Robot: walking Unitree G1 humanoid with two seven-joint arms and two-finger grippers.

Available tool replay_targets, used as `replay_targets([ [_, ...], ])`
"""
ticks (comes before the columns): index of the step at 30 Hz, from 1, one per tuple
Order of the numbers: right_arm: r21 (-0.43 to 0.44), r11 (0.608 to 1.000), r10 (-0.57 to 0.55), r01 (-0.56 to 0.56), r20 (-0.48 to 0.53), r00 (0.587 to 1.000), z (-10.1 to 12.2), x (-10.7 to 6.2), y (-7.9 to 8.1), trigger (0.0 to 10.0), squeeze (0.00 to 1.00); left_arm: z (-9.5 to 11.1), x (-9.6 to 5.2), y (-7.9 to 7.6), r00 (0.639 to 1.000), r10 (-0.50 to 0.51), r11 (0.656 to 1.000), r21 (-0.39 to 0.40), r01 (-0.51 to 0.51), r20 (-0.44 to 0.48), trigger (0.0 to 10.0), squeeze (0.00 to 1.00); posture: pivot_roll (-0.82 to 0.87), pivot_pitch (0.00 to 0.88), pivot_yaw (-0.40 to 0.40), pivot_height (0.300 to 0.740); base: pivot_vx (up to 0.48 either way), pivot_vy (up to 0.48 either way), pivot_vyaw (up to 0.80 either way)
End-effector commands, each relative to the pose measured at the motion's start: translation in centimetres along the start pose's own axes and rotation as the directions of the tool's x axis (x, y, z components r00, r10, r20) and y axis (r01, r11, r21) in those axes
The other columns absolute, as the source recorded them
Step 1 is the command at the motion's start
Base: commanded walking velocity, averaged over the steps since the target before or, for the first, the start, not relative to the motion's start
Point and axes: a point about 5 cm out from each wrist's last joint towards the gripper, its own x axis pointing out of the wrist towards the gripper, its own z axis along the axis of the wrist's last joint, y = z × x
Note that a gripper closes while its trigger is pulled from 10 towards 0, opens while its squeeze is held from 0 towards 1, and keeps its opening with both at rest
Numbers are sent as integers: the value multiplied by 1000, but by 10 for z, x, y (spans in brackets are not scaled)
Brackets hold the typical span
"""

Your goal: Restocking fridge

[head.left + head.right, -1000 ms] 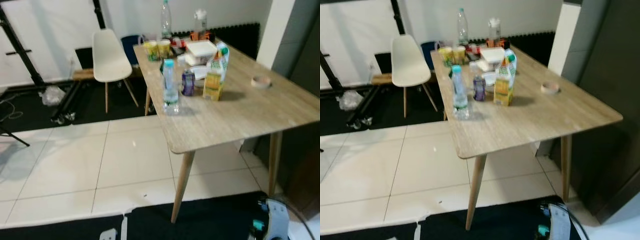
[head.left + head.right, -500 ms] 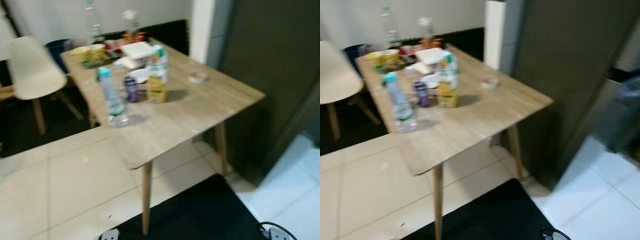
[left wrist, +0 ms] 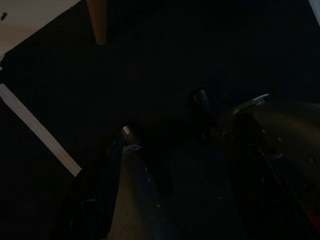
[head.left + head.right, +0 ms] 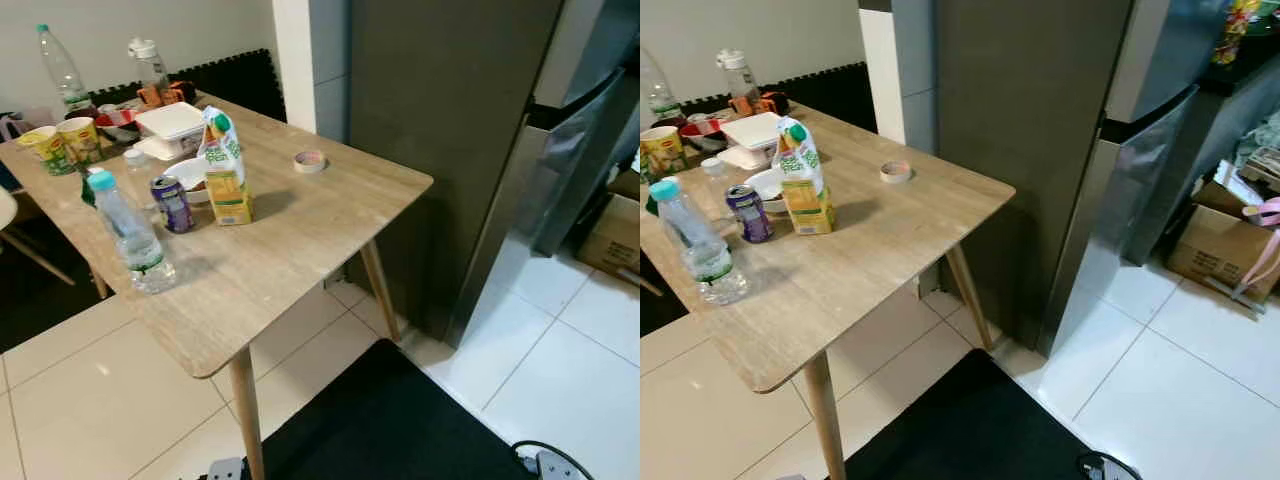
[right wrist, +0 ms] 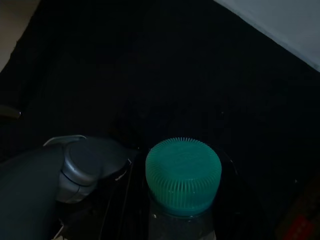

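Early days, I'd say: right hand hangs low over the dark mat, gripping a green-capped bottle. Fridge looks shut. Carton, can, another bottle wait on the worktop. Left hand idle, fingers wide.

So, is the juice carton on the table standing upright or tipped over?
Upright: the juice carton stands on its base on the table, green cap on top.

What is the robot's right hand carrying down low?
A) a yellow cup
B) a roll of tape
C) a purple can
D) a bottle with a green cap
D: the right wrist view looks down on a clear bottle with a green cap held at the right gripper, over the dark mat; the purple can, tape roll and yellow cups all sit on the table.
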Motion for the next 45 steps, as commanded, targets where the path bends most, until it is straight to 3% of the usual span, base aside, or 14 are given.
replay_targets([
  [1, 6, 1000, 3, -3, -3, 1000, -1, 0, 3, 10000, 0, -5, -2, 4, 1000, 10, 1000, -14, -11, -22, 10000, 0, -100, 0, 40, 740, 0, 0, -769],
  [42, -37, 997, 65, -66, -40, 997, -7, 1, 12, 10000, 0, -6, -1, 3, 999, 29, 997, -74, -31, -27, 10000, 0, -104, 0, 33, 740, 0, 0, -771],
  [45, -36, 997, 67, -68, -40, 997, -7, 1, 13, 10000, 0, -8, -1, 1, 999, 26, 997, -69, -29, -46, 10000, 0, -104, 0, 33, 740, -480, 0, -775],
])
